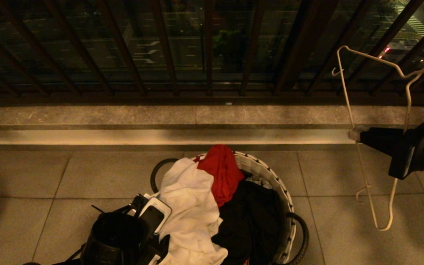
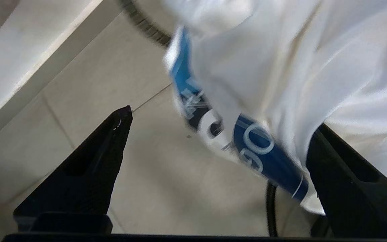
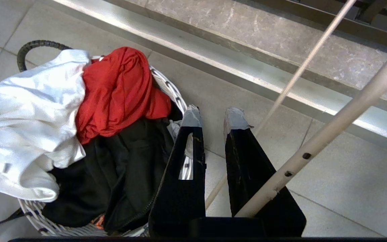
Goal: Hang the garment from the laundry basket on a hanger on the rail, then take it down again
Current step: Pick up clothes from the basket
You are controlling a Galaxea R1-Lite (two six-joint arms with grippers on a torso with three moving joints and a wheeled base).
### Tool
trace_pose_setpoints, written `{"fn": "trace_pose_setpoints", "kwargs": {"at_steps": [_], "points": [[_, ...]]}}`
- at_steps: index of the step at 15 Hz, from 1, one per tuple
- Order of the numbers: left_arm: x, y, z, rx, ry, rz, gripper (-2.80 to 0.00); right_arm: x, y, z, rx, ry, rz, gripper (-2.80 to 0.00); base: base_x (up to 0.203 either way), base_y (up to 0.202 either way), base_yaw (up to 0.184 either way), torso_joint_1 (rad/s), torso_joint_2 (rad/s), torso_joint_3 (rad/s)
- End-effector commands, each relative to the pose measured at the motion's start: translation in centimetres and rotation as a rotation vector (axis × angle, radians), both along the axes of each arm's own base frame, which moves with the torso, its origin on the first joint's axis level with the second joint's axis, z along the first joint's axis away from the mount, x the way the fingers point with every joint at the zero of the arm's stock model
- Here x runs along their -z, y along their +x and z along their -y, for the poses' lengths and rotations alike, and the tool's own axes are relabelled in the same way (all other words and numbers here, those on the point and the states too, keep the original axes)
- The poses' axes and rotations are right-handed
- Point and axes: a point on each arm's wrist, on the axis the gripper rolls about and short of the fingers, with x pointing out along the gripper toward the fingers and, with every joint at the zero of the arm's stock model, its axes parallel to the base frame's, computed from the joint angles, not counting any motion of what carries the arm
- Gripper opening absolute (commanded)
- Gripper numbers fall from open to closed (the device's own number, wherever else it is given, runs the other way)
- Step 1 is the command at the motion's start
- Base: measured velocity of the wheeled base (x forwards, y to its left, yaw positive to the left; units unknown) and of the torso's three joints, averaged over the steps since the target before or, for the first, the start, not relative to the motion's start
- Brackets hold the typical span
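**Reaching for the white shirt in the basket**

Lying over the left side of the laundry basket is the garment, a white T-shirt. Part of it spills over the rim. Its blue print with white letters shows close up in the left wrist view, folded into a strip.

Next to the shirt, a red cloth sits on top at the back of the basket. A black cloth fills the right side. The basket stands on pale floor tiles, and one black loop handle sticks out on each side.

The left gripper is low down beside the basket, right at the shirt. Its two black fingers are spread wide, with the printed fold of the shirt between them. They are not squeezing it.

The right gripper is off to the right, well apart from the basket. Its fingers are pressed on the thin white hanger and hold it up in the air, tipped on its side.

Behind everything runs a stone ledge and a dark brown railing.
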Motion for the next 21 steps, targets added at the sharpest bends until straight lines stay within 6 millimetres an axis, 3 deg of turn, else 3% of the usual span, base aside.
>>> {"fn": "trace_pose_setpoints", "kwargs": {"at_steps": [1, 6, 8, 13, 21], "points": [[-0.4, -0.6, -0.9, -0.009, -0.01, 0.015, 0.0, 0.0, 0.0, 0.0, -0.002, -0.001, 0.001, -2.8, 0.0, 0.0, 0.0, 0.0, 0.0, 0.0], [2.3, -2.0, -2.5, 0.001, 0.059, -0.09, 0.0, 0.0, 0.0, 0.0, -0.002, 0.001, 0.0, -2.8, 0.0, 0.0, 0.0, 0.0, 0.0, 0.0], [2.4, -2.1, -2.6, 0.02, 0.048, -0.106, 0.0, 0.1, 0.1, 0.0, -0.001, 0.0, -0.003, -2.8, 0.0, 0.0, 0.0, 0.0, 0.0, 0.0], [2.2, -1.6, -2.4, 0.015, 0.05, -0.097, 0.0, 0.1, 0.2, 0.0, -0.001, -0.001, -0.006, -2.8, 0.0, 0.0, 0.0, 0.0, 0.0, 0.0], [-0.8, -0.1, -1.5, -0.051, -0.002, 0.038, 0.0, 0.1, 0.2, -0.1, -0.002, -0.001, -0.006, -2.8, 0.0, 0.0, 0.0, 0.0, 0.0, 0.0]]}}
